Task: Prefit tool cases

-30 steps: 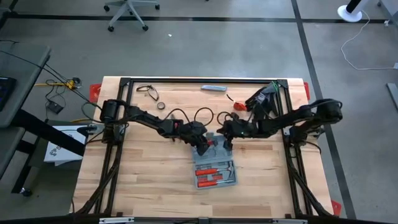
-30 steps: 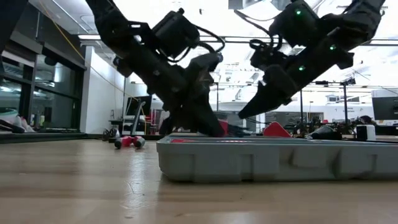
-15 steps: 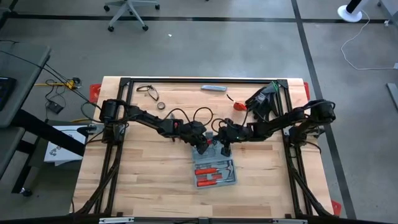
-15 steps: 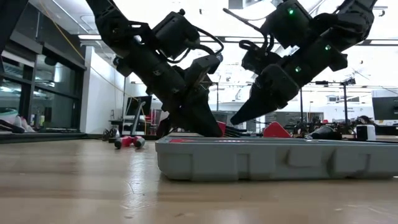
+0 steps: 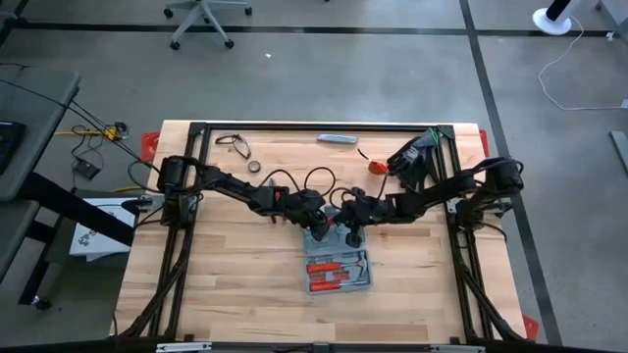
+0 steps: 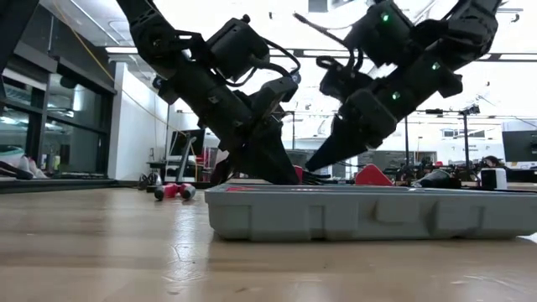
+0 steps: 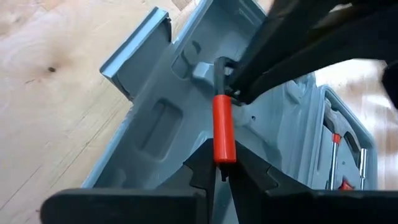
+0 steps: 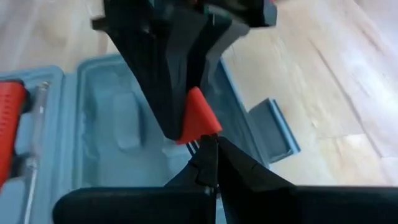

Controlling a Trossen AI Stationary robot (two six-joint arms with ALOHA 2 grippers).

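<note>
Lying open on the table, blue-grey tool case, red-handled tools inside; left tool pinching red-handled tool, right tool clenched.

The tabletop shows pale wood, boards with visible grain and a knot, smooth and faintly satin. The tool case looks like moulded blue-grey plastic, matt, and the tool handle is smooth red plastic. Both claws look like dark matt plastic, left claw and right claw.

A robotics lab: framed wooden workbench, office chair, taped concrete floor.
</note>
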